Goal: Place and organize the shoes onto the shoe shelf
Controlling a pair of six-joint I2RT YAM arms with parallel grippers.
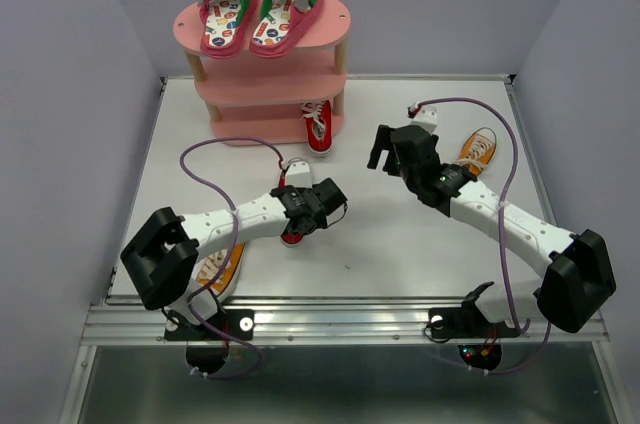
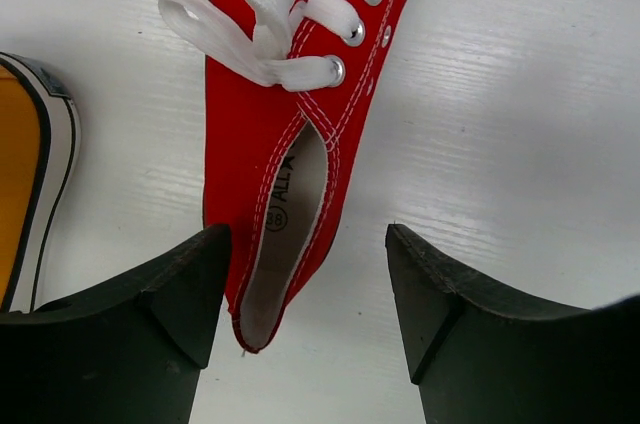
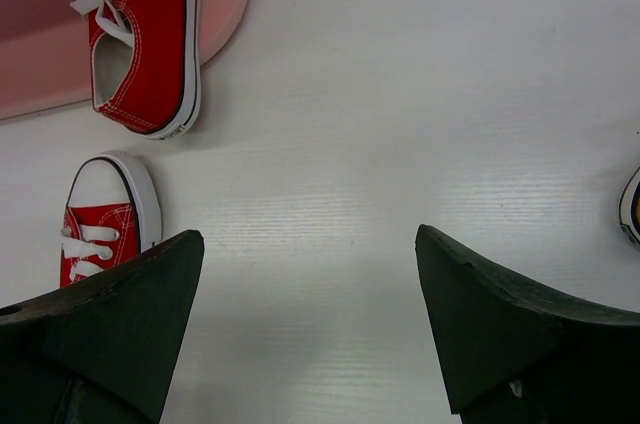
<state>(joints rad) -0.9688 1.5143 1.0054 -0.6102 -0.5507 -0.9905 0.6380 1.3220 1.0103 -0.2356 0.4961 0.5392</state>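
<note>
White table [image 1: 400, 244], pink shelf [image 1: 265, 89] at the back.
An orange sneaker [image 1: 222, 269] lies at the near left edge; the shelf carries flip-flops [image 1: 258, 14] on top and a red sneaker [image 1: 318, 127] on its lowest board. The left gripper [image 2: 305, 244] hangs, jaws apart, astride the heel of the loose red sneaker [image 2: 300, 124]: light, soft canvas, probably best pinched across the firmer heel sides. The right gripper [image 3: 310, 254], jaws also apart, holds nothing; a second orange sneaker [image 1: 478, 151] lies to its right.
</note>
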